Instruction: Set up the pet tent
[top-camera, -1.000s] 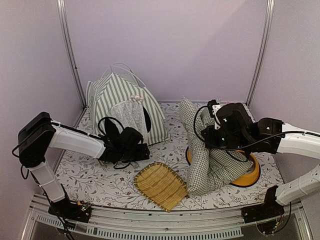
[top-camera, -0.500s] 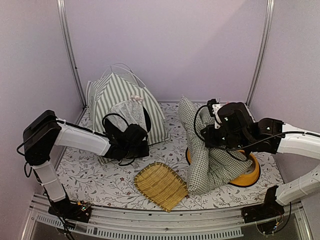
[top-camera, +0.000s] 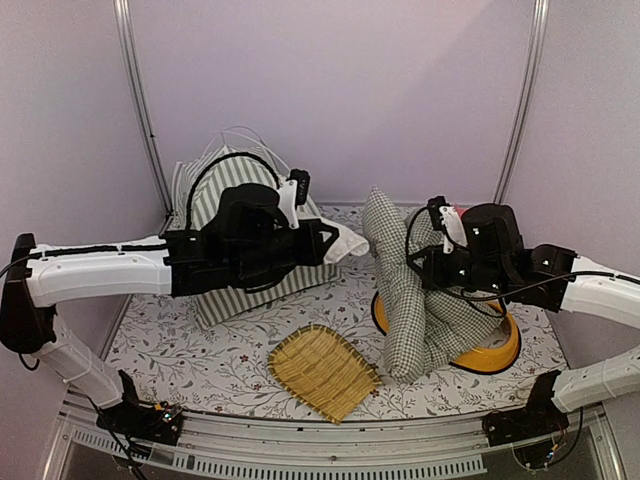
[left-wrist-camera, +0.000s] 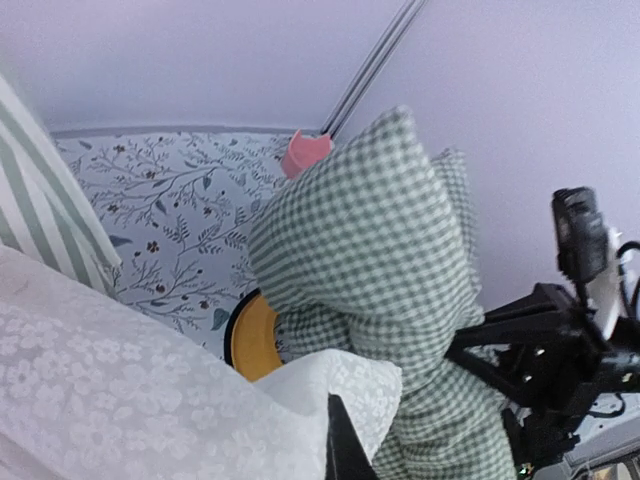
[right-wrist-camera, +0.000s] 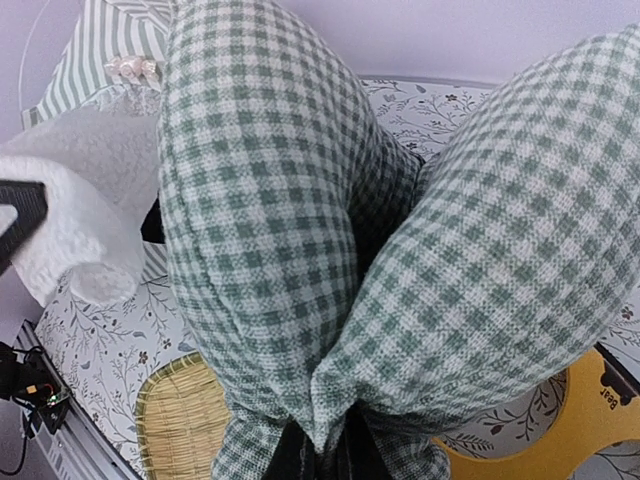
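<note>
Two fingers (left-wrist-camera: 345, 452) of the left gripper (top-camera: 330, 240) are pressed together on the lace curtain (top-camera: 352, 243); a second ago they were spread, low at the tent door. The curtain is now drawn up and rightward, away from the tent (top-camera: 205, 200), which is kept at the back-left corner, half hidden by the arm. The cushion (top-camera: 400, 300) is pinched by the right gripper (top-camera: 425, 265) above the bowl (top-camera: 495, 350). The doorway is judged to be opened for the cushion.
</note>
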